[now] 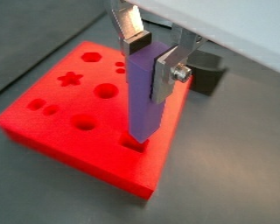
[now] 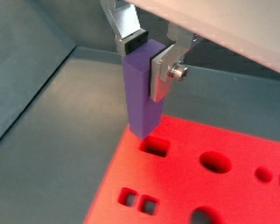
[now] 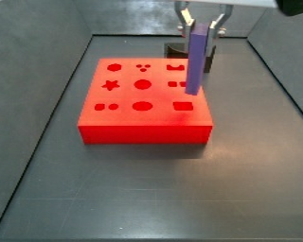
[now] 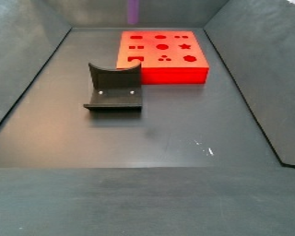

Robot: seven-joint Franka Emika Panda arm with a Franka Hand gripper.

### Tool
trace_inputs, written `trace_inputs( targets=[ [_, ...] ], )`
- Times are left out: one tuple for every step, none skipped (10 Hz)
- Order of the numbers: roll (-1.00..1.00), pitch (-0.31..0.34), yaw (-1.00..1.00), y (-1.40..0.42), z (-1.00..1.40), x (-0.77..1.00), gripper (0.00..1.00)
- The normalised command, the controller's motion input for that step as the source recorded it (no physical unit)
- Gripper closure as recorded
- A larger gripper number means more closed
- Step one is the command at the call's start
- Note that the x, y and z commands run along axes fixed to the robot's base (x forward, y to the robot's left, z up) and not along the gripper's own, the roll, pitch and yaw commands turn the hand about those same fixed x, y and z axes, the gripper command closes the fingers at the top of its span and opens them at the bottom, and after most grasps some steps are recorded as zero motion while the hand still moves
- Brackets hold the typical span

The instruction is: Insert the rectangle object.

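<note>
My gripper is shut on the rectangle object, a long purple bar held upright between the silver fingers. The bar's lower end is close over the top of the red block, right beside a small rectangular hole near the block's edge. I cannot tell whether it touches the block. In a side view the gripper holds the bar above the block, behind the rectangular hole. In another side view only the bar's end shows beyond the block.
The block's top has several shaped holes, among them a star and circles. The dark grey fixture stands on the floor beside the block and also shows in a wrist view. Raised dark walls bound the floor.
</note>
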Motion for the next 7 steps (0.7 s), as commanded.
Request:
trace_inputs(
  targets=[
    [-0.1,0.009,-0.87,0.05,-0.02,0.25,1.0],
    [-0.07,0.064,-0.9,0.03,-0.07,0.11,1.0],
    [-0.06,0.101,-0.95,0.0,-0.07,0.0,1.0],
    [-0.05,0.114,-0.99,0.0,-0.05,0.0,1.0],
    [-0.01,0.123,-1.0,0.0,-0.05,0.0,1.0],
    [0.0,0.161,-0.98,0.0,-0.05,-0.04,1.0],
    [0.0,0.287,-0.87,0.03,-0.02,-0.05,1.0]
  ],
)
